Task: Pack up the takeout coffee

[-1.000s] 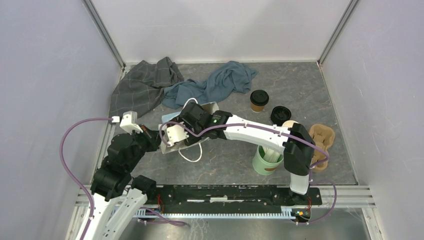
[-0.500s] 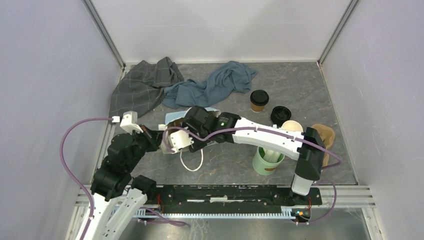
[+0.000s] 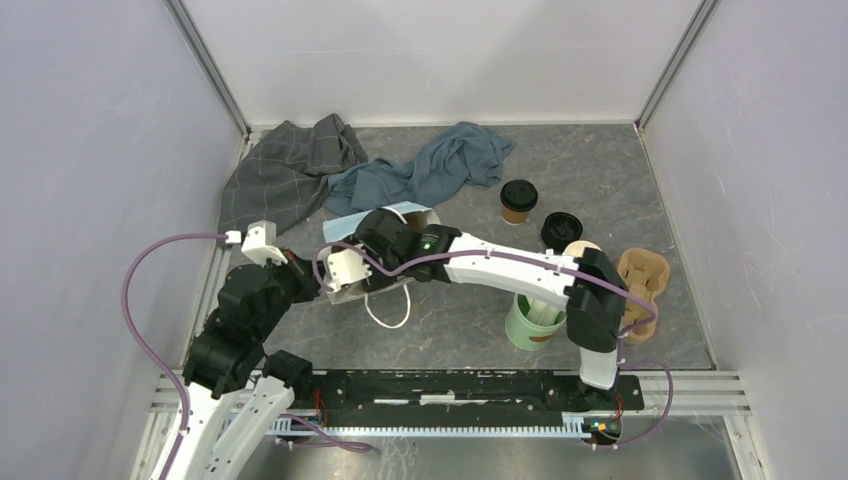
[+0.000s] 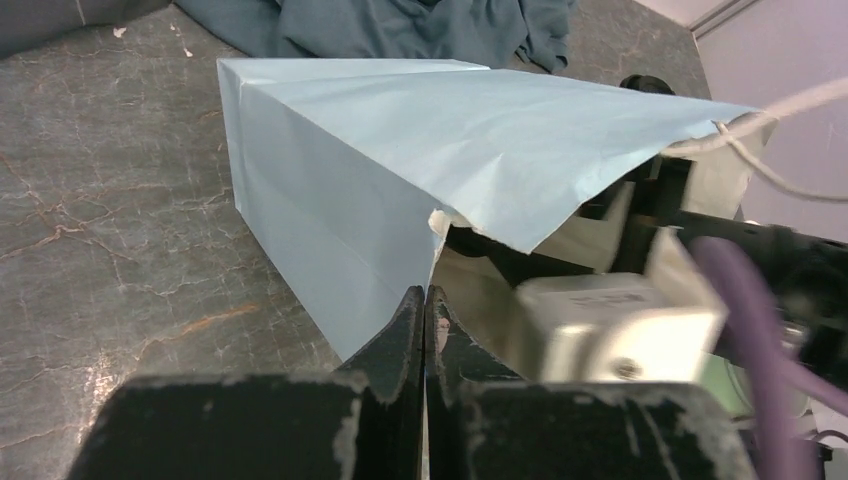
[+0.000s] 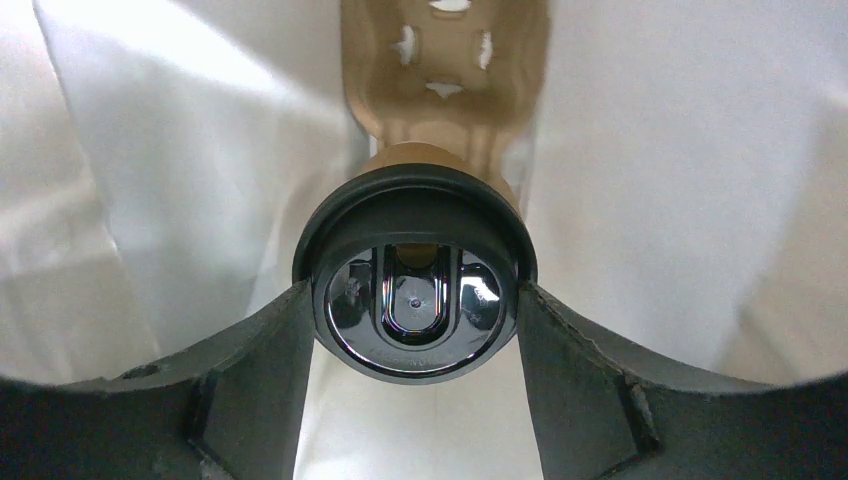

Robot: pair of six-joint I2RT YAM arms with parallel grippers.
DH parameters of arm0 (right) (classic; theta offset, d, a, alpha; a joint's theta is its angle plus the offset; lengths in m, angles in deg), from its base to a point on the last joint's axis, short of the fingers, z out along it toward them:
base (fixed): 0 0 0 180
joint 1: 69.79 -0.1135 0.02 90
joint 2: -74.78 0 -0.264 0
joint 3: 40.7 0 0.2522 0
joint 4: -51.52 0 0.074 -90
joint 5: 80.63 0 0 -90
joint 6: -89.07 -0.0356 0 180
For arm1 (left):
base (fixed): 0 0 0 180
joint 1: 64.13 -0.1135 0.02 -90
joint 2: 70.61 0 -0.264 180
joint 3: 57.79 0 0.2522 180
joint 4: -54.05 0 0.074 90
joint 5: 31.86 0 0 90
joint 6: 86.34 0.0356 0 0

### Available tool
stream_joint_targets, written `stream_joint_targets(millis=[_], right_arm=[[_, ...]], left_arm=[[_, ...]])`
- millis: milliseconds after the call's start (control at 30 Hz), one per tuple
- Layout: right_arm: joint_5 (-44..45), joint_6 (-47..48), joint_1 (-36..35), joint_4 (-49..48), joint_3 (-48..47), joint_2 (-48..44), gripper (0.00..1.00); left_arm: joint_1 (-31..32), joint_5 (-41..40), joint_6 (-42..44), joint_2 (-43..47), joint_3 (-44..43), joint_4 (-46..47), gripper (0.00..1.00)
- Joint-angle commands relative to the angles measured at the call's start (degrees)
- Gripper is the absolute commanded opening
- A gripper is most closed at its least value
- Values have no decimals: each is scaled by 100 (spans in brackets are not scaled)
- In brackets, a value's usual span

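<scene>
Since half a second ago my right arm's elbow has swung back in from the right side of the worktop (image 3: 450,320), and its wrist has shifted a little left and away from the bases. My right tool (image 5: 412,300) is inside the paper bag (image 4: 400,130), which stands upright with the mouth facing up, and its two fingers (image 5: 250,380) press the rim of the coffee cup (image 5: 415,270) from either side. From the wrist I look straight down on the cup's round black lid, glossy, with a raised sip spout across the middle. A sliver of brown paper wall shows just behind it. Past the cup, deeper in the bag, sits a brown pulp carrier (image 5: 445,60) with cut-out holes, and the bag's white inner walls rise on both sides. My left tool (image 4: 425,300) is pinched tight on the bag's upper edge at the mouth. The bag's white cord handle (image 3: 385,312) loops out above the worktop. A second coffee cup (image 3: 519,200), also brown with a black lid, stands upright well apart toward the back right, near a teal cloth (image 3: 430,165).
</scene>
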Motion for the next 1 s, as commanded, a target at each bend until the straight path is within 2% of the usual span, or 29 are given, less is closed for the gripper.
stream_joint_targets(millis=[0,167,400,633,967], right_arm=[[177,-268,-60,183,274,-837,0],[485,-99,19,-306,957,-1197,0],[366,380,302,-648,794,-920,0],[-198,727,510,-690,450,-469,0],[-537,620,620,-849,425,-263,0]], left_arm=[[5,-17,9,30,-47,152,2],[5,-37,17,18,-120,113,2],[17,16,-56,-21,-143,53,2],[12,19,-154,-15,-106,74,2],[7,43,-125,-163,-235,76,2]])
